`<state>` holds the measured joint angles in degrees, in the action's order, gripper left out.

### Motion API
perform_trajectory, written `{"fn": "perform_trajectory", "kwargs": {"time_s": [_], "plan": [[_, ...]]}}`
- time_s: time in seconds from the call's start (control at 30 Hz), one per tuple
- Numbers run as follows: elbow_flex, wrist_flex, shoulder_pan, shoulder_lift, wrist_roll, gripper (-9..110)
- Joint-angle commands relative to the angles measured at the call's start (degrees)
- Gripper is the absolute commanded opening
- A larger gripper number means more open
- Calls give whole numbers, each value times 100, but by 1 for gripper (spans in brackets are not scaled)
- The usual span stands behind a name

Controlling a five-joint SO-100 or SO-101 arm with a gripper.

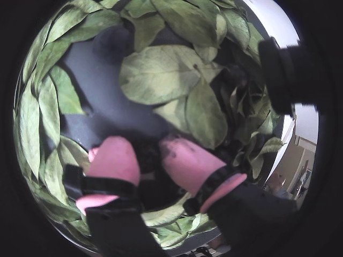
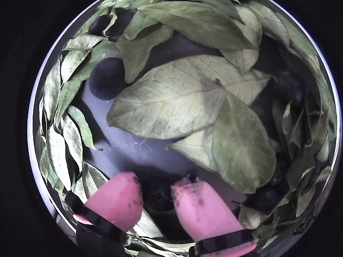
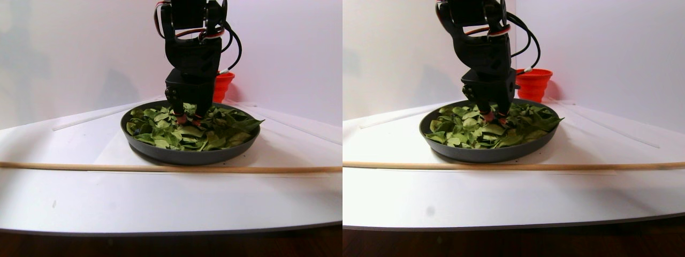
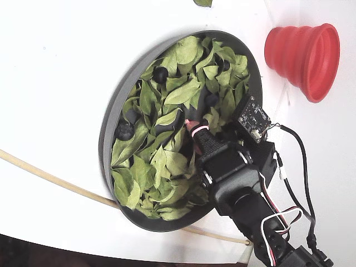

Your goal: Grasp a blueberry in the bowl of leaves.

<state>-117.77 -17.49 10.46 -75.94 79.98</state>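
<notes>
The wide dark grey bowl [image 4: 108, 139] is full of green leaves [image 4: 161, 161]. My gripper [image 4: 192, 123] reaches down into it, right of the bowl's centre in the fixed view. In both wrist views its pink fingertips flank a dark blueberry [image 2: 158, 195], which fills the gap and touches both pads. The gripper [image 2: 156, 184] is closed on that berry just above the bare bowl floor [image 2: 123, 150]. The same berry [image 1: 150, 155] sits between the fingertips of the gripper [image 1: 146, 144]. Large leaves [image 2: 177, 101] lie just ahead. The gripper [image 3: 188, 119] is low in the bowl [image 3: 187, 155].
Another blueberry [image 2: 107, 77] lies at the upper left among leaves; two more [image 4: 161, 73] [image 4: 124, 131] show near the bowl's rim. A red ribbed cup [image 4: 303, 53] stands beyond the bowl. A thin wooden stick [image 3: 160, 168] lies across the white table in front.
</notes>
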Motion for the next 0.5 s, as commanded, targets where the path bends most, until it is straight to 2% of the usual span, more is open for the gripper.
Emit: {"fn": "perform_trajectory", "kwargs": {"time_s": [0.0, 0.47], "plan": [[-18, 18, 35, -70, 62, 10], [35, 26, 105, -431, 299, 9]]}}
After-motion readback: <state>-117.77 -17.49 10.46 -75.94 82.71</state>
